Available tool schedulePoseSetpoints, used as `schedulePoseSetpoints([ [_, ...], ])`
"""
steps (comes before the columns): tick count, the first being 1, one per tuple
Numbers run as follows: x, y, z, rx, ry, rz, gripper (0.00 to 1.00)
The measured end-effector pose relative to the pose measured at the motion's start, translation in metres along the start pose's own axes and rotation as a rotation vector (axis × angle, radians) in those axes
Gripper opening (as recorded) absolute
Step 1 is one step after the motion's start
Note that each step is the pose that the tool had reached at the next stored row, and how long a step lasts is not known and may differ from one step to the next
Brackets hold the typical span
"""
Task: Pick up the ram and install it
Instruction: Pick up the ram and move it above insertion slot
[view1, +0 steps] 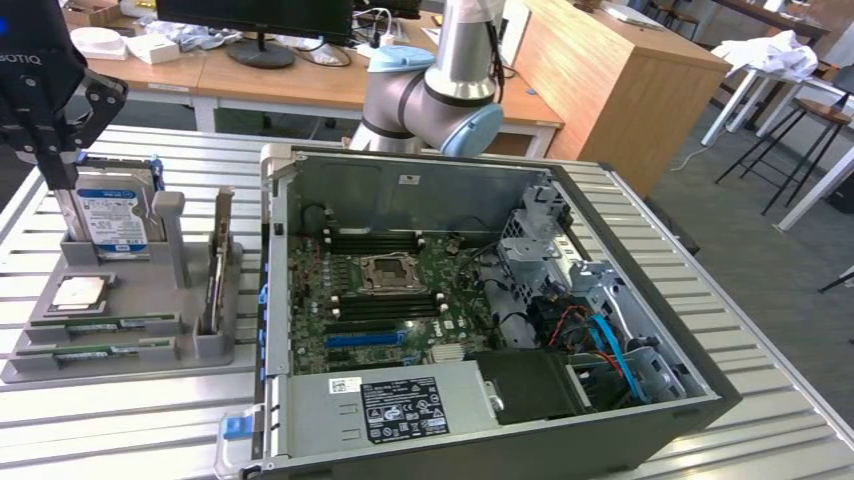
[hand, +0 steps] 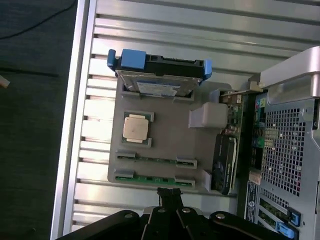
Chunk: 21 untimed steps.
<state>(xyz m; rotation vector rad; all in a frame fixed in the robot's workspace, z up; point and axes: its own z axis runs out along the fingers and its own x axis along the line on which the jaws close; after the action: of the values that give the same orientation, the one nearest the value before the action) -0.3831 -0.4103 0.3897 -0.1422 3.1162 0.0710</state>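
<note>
task barely begun: the ram is seen lying in the grey tray on the worktop, jaws closed and empty nearby, nothing installed.

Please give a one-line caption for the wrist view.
Gripper, jaws shut, over a grey parts tray, closest to the outer RAM stick; a second stick, CPU and hard drive lie beyond.

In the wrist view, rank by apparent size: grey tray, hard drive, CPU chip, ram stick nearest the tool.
Grey tray
hard drive
then CPU chip and ram stick unranked: the ram is longer but much thinner.
</note>
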Motion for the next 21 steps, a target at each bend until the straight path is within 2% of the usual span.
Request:
schedulePoseSetpoints([
  [21,0.0000,0.0000,0.0001,-0.0055,0.0107,-0.239,0.10],
])
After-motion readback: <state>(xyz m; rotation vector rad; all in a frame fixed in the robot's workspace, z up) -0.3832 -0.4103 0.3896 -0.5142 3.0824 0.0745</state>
